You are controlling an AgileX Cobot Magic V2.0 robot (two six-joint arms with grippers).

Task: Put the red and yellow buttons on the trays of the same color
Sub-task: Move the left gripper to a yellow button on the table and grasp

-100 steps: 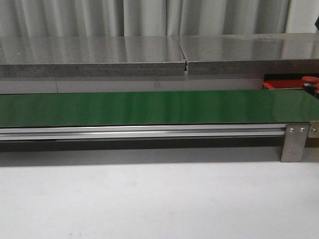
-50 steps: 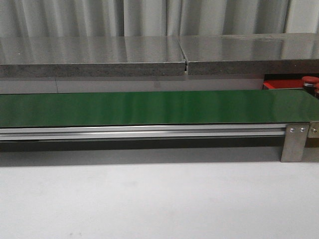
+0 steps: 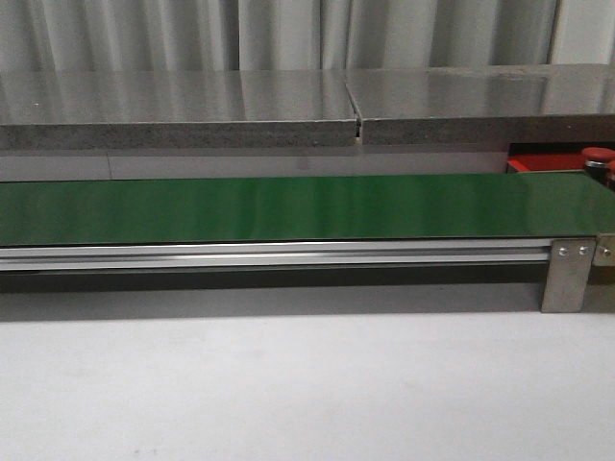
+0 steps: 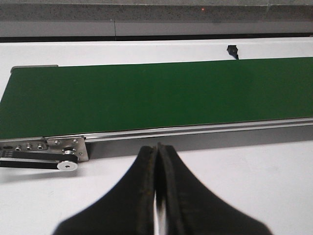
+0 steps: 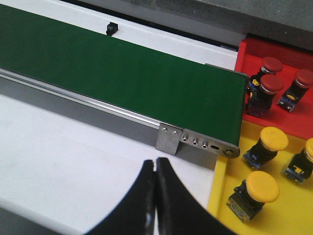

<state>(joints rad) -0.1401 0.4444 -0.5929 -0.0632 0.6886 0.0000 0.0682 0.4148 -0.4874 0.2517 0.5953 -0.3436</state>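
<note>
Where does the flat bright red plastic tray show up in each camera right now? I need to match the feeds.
Front view: only a sliver of the red tray at the right edge, behind the long green belt.
Left wrist view: not in it.
Right wrist view: red tray in the upper right corner, past the belt's end.
Shared landmark: the green belt.

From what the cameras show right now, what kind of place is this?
Probably a lab or test bench for conveyor sorting, not a home: a long green conveyor belt on an aluminium frame crosses a white table, and a red tray and yellow tray of push buttons sit at its end.
</note>
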